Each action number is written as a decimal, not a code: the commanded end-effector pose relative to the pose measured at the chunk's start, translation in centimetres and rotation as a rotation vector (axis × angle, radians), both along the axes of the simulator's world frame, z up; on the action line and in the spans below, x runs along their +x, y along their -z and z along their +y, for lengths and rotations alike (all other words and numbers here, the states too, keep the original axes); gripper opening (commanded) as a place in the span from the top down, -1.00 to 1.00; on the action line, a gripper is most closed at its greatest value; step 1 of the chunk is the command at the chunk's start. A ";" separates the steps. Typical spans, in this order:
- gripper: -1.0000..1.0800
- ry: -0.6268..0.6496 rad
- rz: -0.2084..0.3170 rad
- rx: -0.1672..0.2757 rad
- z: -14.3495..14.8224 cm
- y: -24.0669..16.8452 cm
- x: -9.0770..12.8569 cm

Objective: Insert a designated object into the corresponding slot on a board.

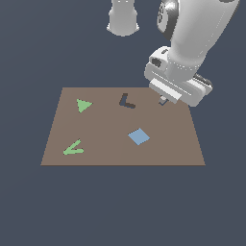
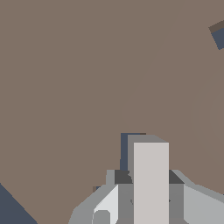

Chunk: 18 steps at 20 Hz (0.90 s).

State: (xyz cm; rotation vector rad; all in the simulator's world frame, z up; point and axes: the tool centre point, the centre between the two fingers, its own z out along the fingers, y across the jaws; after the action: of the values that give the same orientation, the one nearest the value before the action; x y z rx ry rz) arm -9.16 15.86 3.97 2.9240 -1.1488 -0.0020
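The brown board [image 1: 120, 153] lies flat on the dark floor. My gripper [image 1: 163, 100] is low over the board's far edge, at the exterior view's right. In the wrist view the gripper [image 2: 151, 205] is shut on the pale T-shaped block [image 2: 151, 175], with a finger [image 2: 105, 203] on either side of it. Dark patches [image 2: 123, 176] flank the block at its base; they look like parts of the dark T-shaped slot, mostly covered by the block. In the exterior view the hand hides the block and nearly all of the slot.
On the board are a green triangle [image 1: 83, 105], a dark L-shaped mark [image 1: 126, 101], a blue square [image 1: 138, 137] and a green arrow-like shape [image 1: 73, 149]. The robot's base [image 1: 123, 19] stands beyond the board. A board edge [image 2: 216, 30] shows in the wrist view.
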 end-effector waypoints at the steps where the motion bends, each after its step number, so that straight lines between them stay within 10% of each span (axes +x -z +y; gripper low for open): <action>1: 1.00 0.015 0.000 0.000 0.3 0.0 0.1; 15: 1.00 0.019 0.000 0.000 0.4 1.0 0.2; 16: -0.92 0.019 0.000 0.000 0.4 1.0 0.2; 18: -0.92 0.019 0.000 0.000 0.4 1.0 0.2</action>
State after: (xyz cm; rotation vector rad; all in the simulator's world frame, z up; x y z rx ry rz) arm -9.04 16.24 2.99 2.9125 -1.1766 -0.0025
